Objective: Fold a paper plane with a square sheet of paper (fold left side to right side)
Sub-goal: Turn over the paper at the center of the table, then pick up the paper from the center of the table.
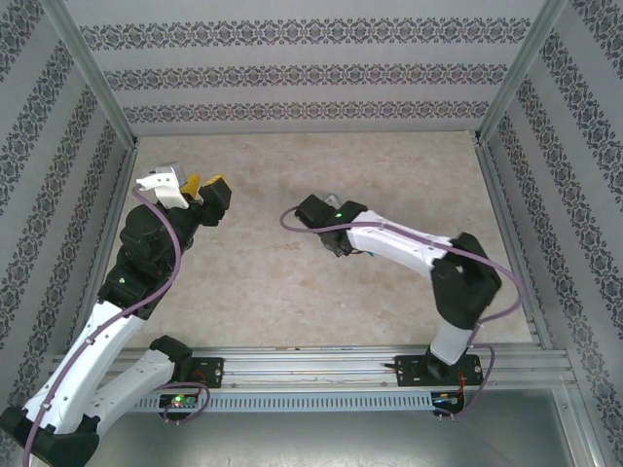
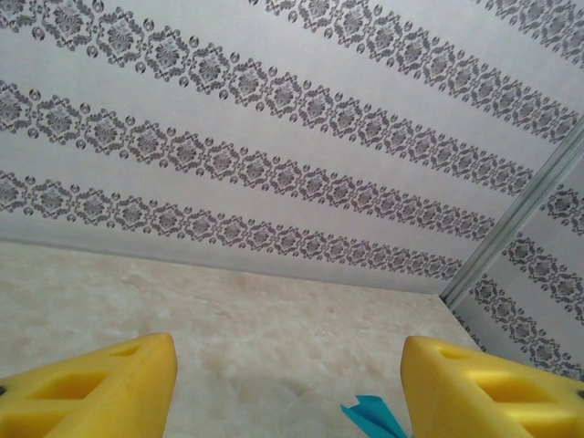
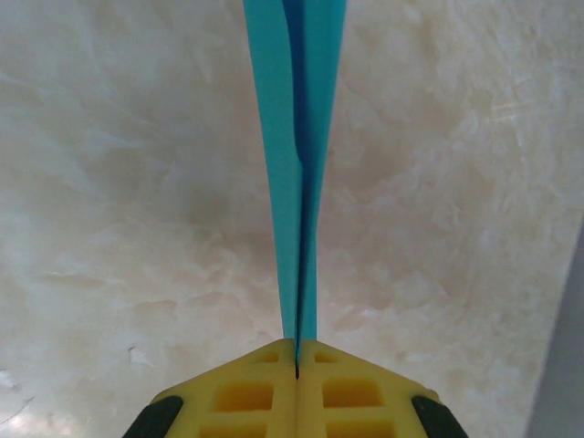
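The sheet of paper is folded into a narrow, creased turquoise paper plane [image 3: 297,137]. In the right wrist view my right gripper [image 3: 297,351] is shut on one end of it, and it sticks straight out from the yellow fingertips above the table. A turquoise tip of the paper plane [image 2: 374,415] shows low in the left wrist view, beside the right-hand finger [image 2: 493,392]. My left gripper [image 2: 287,365] stands open with nothing between its fingers. From above, the left gripper [image 1: 204,183] is at the back left and the right gripper [image 1: 341,245] near the table's middle.
The beige marbled table [image 1: 292,282] is boxed in by patterned walls [image 1: 311,78] at the back and on both sides. Metal corner posts [image 1: 506,88] stand at the back corners. An aluminium rail [image 1: 321,365] carrying the arm bases runs along the near edge.
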